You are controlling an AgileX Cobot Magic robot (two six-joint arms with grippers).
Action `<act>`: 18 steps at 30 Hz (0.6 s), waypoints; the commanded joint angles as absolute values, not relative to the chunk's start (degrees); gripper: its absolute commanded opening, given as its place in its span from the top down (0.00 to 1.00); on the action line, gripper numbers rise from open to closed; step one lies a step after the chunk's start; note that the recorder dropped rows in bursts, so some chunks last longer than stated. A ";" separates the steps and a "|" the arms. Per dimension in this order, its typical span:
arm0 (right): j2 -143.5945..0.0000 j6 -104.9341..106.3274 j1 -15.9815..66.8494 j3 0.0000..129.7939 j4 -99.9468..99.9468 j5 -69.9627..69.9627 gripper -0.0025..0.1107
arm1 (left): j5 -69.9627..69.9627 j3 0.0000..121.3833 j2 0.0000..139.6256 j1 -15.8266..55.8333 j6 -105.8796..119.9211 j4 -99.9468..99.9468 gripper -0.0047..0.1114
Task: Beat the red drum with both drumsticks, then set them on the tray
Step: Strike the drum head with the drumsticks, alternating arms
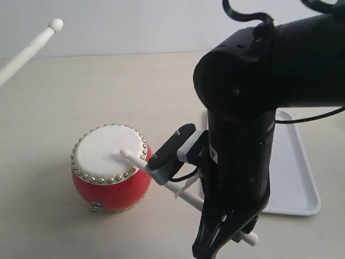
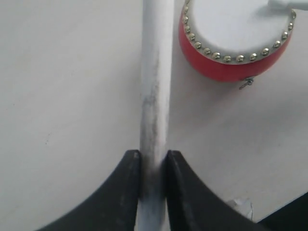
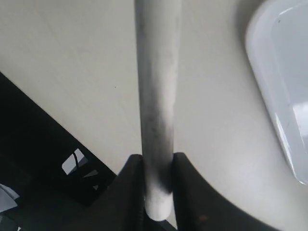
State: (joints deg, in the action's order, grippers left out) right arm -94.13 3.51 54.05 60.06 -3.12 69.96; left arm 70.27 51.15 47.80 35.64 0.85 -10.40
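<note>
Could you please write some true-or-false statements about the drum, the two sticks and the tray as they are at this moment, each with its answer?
1. The tip of the right drumstick is over the skin of the red drum. True.
2. The left drumstick lies flat across the drum. False: it is raised, apart from the drum.
3. Both drumsticks lie on the white tray. False: each is clamped in a gripper.
4. The right gripper is shut on its drumstick. True.
5. The drum stands on the tray. False: it stands on the table, beside the tray.
</note>
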 commanded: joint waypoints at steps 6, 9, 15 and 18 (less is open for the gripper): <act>-74.31 -1.92 53.94 66.88 2.49 69.96 0.98 | 69.96 45.28 58.36 36.00 10.18 -1.99 0.96; -70.31 -3.19 53.94 67.94 2.49 69.96 0.98 | 69.96 42.32 64.04 36.00 11.09 -1.99 0.96; -68.93 -4.69 53.94 67.92 2.49 69.96 0.98 | 69.96 40.62 70.22 36.00 7.63 -3.65 0.96; -70.51 -4.69 53.94 67.80 2.49 69.96 0.98 | 69.96 41.68 65.49 36.00 5.58 -6.04 0.96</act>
State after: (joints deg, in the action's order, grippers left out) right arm -69.33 -4.33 54.05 67.66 2.10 70.17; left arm 69.82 40.56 69.07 35.64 8.06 -3.79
